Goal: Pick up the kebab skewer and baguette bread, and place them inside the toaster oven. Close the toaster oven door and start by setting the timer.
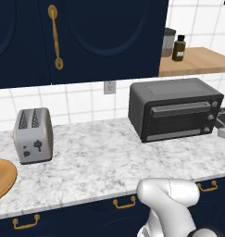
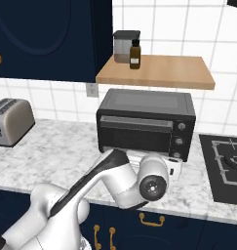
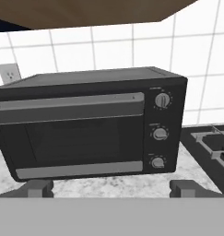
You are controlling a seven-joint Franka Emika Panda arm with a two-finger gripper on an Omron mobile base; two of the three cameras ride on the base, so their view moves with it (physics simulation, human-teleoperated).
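The boxy dark grey toaster oven, door shut, is faced squarely by the wide-open, empty tool low over the marble bench

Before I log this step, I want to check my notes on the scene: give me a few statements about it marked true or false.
1. The oven door is shut. True.
2. The gripper holds a loaf. False: its jaws stand open and empty, facing the oven.
3. The oven has three knobs in a column at its right. True.
4. The toaster sits right of the oven. False: it sits to its left.
5. A brown bottle stands on the wooden shelf above the oven. True.
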